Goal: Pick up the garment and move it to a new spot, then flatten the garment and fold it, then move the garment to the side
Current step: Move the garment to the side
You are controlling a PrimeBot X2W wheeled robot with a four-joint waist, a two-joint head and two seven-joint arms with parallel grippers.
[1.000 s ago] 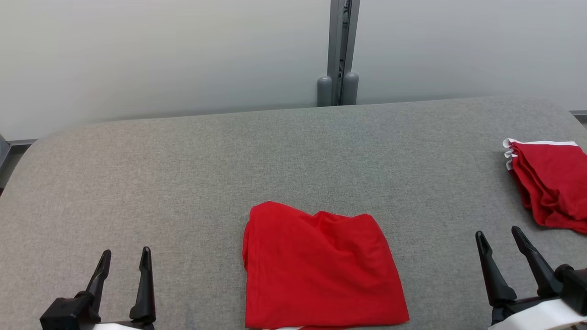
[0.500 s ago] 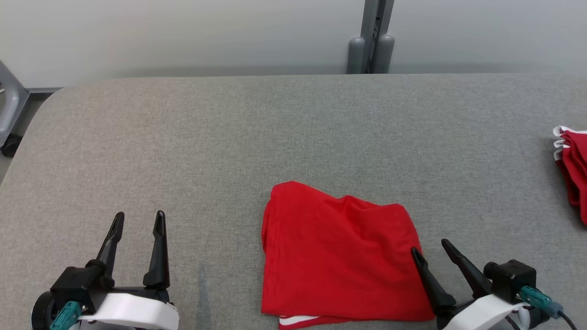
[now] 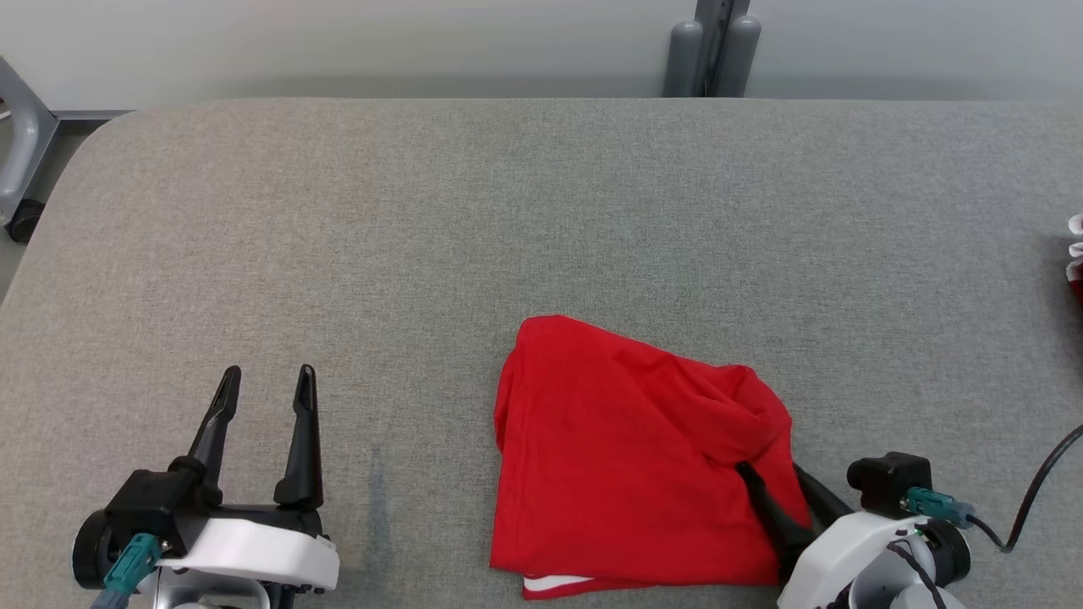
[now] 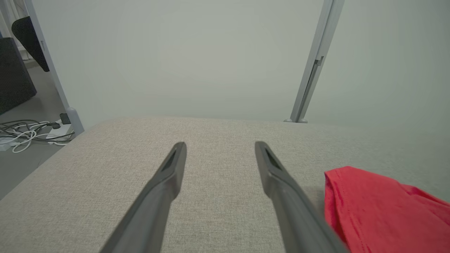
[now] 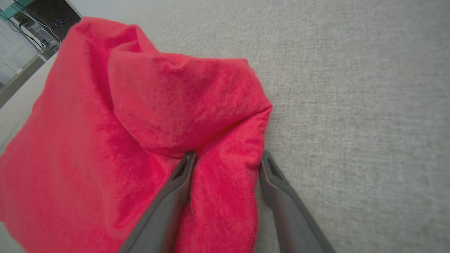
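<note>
Looking down from the head, the red garment lies in a folded heap on the grey table, near the front edge and a bit to the right. The left gripper sits wide open over bare table, well apart from the garment. The right gripper is at the garment's right edge, its fingers pushed into the cloth. From the left wrist, the left gripper has nothing between its fingers. From the right wrist, the right gripper stands wide with a puffed-up fold of cloth between its fingers, not squeezed yet. The garment looks soft, light and floppy, so it will likely sag when lifted. That thick fold looks like a good place to pinch, taking all the layers.
</note>
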